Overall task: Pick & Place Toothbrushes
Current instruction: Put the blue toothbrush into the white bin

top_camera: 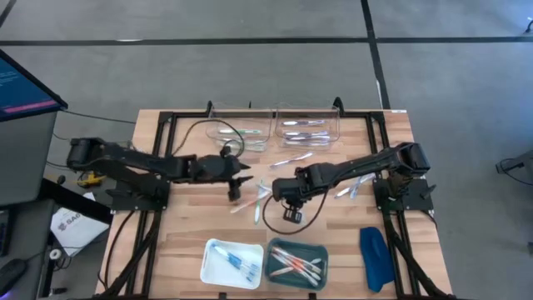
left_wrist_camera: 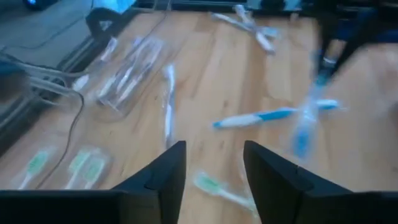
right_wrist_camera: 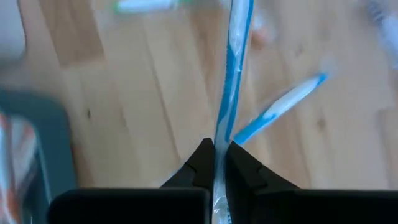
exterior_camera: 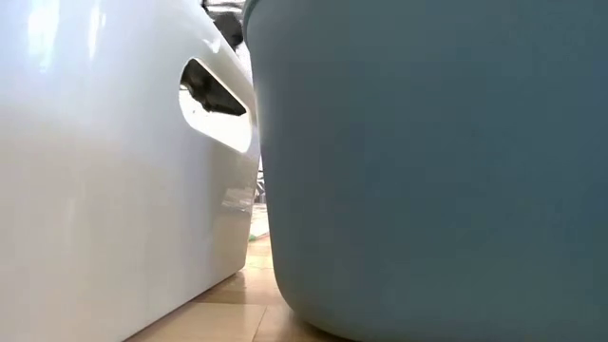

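From above, the left gripper [top_camera: 241, 177] hovers over mid-table beside a small cluster of toothbrushes [top_camera: 260, 200], while the right gripper [top_camera: 286, 193] hangs just beyond them; more brushes lie in the white bin [top_camera: 235, 262] and the teal bin [top_camera: 296, 261] at the near edge, others in the clear trays [top_camera: 283, 127] at the far edge. Down low, only the walls of the white bin [exterior_camera: 114, 171] and teal bin [exterior_camera: 427, 161] fill the picture. On the left wrist, the fingers [left_wrist_camera: 168, 177] stand spread with nothing between them, above a green-tipped brush [left_wrist_camera: 214, 186] on the wood. On the right wrist, the fingers [right_wrist_camera: 202, 163] are pressed together, pinching a blue toothbrush [right_wrist_camera: 233, 74], a second blue one [right_wrist_camera: 280, 106] lying on the table beyond.
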Controlling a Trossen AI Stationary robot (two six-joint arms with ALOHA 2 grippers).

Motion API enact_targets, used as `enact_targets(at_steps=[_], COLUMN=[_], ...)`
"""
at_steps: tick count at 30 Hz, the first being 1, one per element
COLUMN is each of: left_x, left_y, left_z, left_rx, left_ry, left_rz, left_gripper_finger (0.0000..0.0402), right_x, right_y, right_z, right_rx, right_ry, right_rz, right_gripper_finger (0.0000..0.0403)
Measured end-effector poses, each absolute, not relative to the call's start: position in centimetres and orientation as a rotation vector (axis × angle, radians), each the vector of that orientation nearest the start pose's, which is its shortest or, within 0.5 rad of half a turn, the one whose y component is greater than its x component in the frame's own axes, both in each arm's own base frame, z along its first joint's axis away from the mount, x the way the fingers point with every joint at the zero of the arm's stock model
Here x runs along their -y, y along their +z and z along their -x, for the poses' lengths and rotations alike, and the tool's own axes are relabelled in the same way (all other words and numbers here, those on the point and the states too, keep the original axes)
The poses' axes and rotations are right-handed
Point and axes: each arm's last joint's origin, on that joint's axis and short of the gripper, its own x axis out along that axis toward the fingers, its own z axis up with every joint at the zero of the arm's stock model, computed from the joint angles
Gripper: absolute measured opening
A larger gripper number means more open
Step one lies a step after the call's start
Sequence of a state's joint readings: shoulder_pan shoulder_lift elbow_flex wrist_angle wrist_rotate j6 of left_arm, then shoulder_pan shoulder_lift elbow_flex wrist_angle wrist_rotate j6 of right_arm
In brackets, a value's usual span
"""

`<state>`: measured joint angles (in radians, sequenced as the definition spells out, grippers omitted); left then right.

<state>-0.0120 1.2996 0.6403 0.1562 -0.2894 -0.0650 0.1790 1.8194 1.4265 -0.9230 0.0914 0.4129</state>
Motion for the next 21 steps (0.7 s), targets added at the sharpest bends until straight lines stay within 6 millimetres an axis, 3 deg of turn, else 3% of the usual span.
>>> enact_targets(at_steps=[5, 11, 16, 21], left_x=[-0.6, -1.4, -1.4, -1.5], left_y=[23.5, 26.7, 28.6, 29.6], left_z=[-23.4, -18.7, -15.5, -13.5], left_rx=[-0.477, -0.393, -0.285, -0.225], left_ry=[0.390, 0.618, 0.631, 0.621], left_rz=[-0.042, 0.001, 0.080, 0.068], left_gripper_finger=[0.0167, 0.0167, 0.0168, 0.0168], right_x=[-7.1, -8.2, -11.4, -14.3], right_y=[24.8, 27.0, 30.5, 32.6], right_z=[-36.0, -36.6, -37.2, -38.2], right_rx=[-1.220, -1.040, -0.918, -0.699], right_ry=[-0.210, -0.450, -0.316, -0.149], right_rz=[-0.204, -0.377, -0.539, -0.627], right_gripper_finger=[0.0007, 0.0007, 0.0007, 0.0007])
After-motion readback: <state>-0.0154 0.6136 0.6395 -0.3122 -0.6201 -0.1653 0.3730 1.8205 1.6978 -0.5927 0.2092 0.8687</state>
